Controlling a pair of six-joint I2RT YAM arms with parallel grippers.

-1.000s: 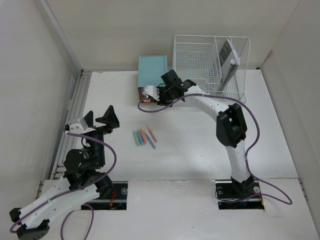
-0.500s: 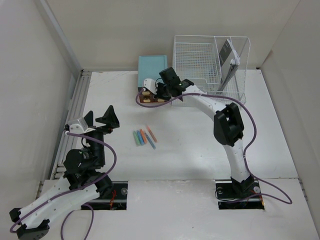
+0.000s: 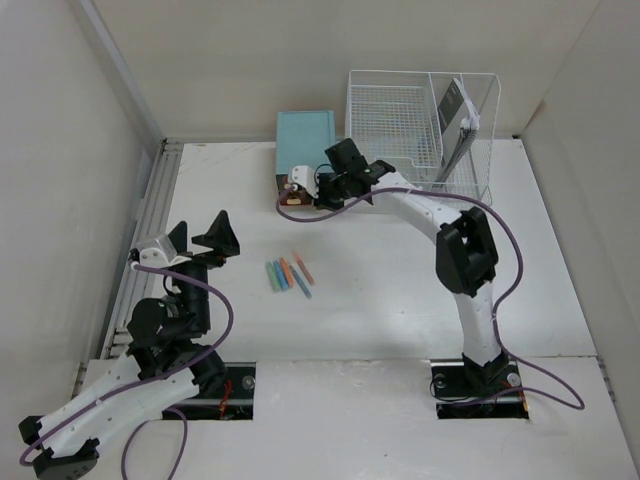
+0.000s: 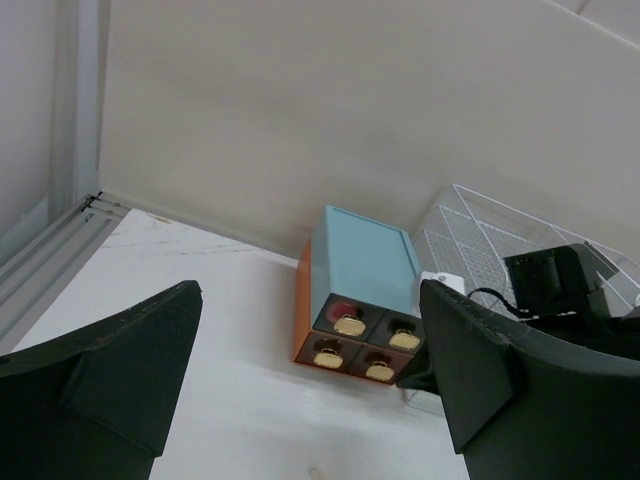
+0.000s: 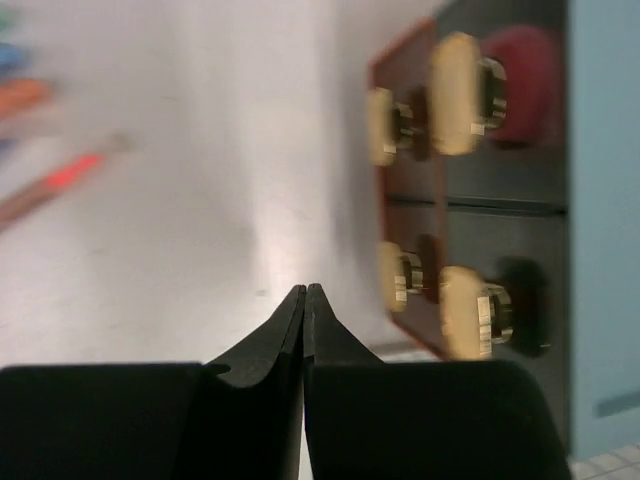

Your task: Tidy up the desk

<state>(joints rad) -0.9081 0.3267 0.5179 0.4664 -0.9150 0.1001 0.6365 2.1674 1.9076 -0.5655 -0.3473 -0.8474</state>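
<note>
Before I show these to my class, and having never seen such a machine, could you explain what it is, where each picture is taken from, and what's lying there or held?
These are two white-and-black robot arms bolted to a large matte-white desk. The wide picture looks down from above; the other two come from cameras on each wrist, so the black shapes are that arm's own claw. The left claw hangs wide open and empty. The right claw is shut, holding nothing, right in front of the small teal drawer box with brass knobs. Beside it stands a white wire-mesh rack; a few small coloured sticks lie mid-desk.
</note>
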